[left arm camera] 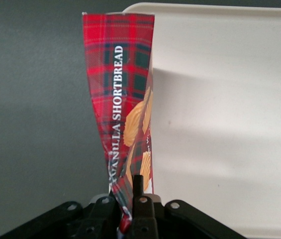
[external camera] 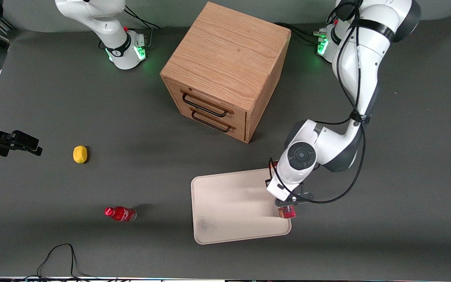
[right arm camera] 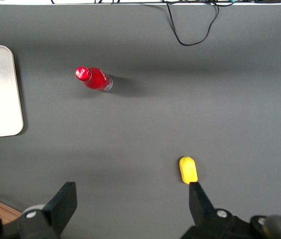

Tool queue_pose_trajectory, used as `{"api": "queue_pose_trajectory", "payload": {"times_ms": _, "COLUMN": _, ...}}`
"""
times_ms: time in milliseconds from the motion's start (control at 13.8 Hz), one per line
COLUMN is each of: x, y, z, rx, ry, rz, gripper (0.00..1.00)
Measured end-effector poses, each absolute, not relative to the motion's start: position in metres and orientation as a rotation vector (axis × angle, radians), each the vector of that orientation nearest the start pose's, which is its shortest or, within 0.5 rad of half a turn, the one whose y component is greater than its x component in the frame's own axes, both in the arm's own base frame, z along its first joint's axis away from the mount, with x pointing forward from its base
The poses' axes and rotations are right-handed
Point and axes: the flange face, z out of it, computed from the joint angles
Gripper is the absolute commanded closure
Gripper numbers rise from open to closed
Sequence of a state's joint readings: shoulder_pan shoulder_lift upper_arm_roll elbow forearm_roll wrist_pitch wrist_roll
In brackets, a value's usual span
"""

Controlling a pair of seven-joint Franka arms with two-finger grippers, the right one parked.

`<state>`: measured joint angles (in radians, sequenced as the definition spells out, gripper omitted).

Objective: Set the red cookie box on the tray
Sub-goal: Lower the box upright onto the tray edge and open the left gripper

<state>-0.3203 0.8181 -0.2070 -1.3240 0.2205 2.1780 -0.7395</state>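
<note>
My left gripper [external camera: 287, 204] is shut on the red cookie box [external camera: 287, 212] and holds it edge-on over the edge of the tray [external camera: 225, 203] that lies toward the working arm's end of the table. In the left wrist view the box [left arm camera: 123, 99] shows as a red tartan carton with "VANILLA SHORTBREAD" lettering and cookie pictures. It is pinched and creased between my fingers [left arm camera: 139, 191]. It hangs above the tray's rim [left arm camera: 190, 7], with the cream-white tray floor beside it.
A wooden two-drawer cabinet [external camera: 225, 66] stands farther from the front camera than the tray. A small red bottle [external camera: 119, 214] lies beside the tray toward the parked arm's end. A yellow lemon [external camera: 80, 154] lies farther that way. A black cable [external camera: 59, 254] loops near the table's front edge.
</note>
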Motion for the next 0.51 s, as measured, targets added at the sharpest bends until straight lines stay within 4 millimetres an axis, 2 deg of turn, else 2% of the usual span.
{"api": "queue_pose_trajectory", "payload": {"times_ms": 72, "x": 0.669, "y": -0.337, "z": 0.254, "rx": -3.134, "ry": -0.243, "rz": -0.122, "gripper": 0.61}}
{"api": "queue_pose_trajectory", "payload": {"times_ms": 145, "x": 0.67, "y": -0.337, "z": 0.255, "rx": -3.134, "ry": -0.241, "rz": -0.134, "gripper": 0.14}}
{"api": "queue_pose_trajectory", "payload": {"times_ms": 217, "x": 0.671, "y": -0.337, "z": 0.257, "rx": -3.133, "ry": -0.237, "rz": -0.143, "gripper": 0.0}}
{"api": "queue_pose_trajectory", "payload": {"times_ms": 506, "x": 0.679, "y": -0.338, "z": 0.267, "rx": -3.118, "ry": -0.181, "rz": -0.265, "gripper": 0.0}}
